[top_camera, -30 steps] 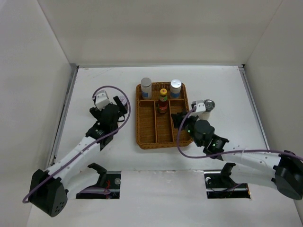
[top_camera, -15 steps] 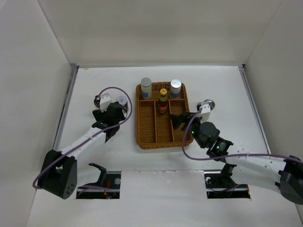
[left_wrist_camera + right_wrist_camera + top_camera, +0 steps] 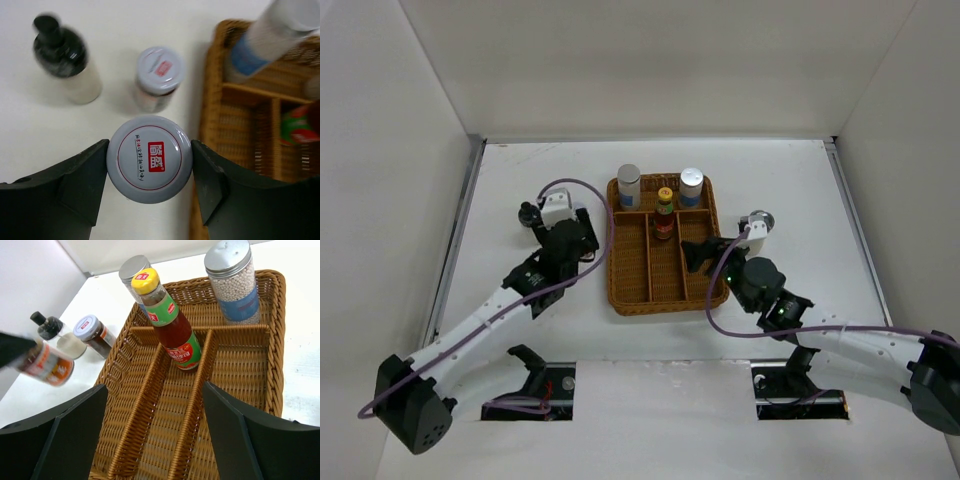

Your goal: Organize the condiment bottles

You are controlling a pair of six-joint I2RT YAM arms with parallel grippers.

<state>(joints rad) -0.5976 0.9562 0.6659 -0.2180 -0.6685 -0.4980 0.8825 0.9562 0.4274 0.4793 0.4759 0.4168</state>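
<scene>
My left gripper (image 3: 150, 146) is shut on a white-lidded brown jar (image 3: 149, 159) with a red mark, just left of the wicker basket (image 3: 212, 100). The second such jar (image 3: 159, 75) and the black-capped shaker (image 3: 65, 60) stand on the table beyond it. In the basket's far compartment stand two silver-topped shakers (image 3: 232, 280) (image 3: 132, 270), and in its middle lane the red sauce bottle (image 3: 170, 320). My right gripper (image 3: 154, 390) hangs open over the basket's near lanes, holding nothing. The grey-capped shaker (image 3: 761, 221) stands on the table right of the basket.
The basket (image 3: 618, 270) has long dividers running front to back. White walls enclose the table on the left, right and far sides. Both arms' purple cables loop above them near the basket.
My left jaws have closed on the white-lidded jar and that arm has shifted right toward the basket. My right jaws have opened wide.
</scene>
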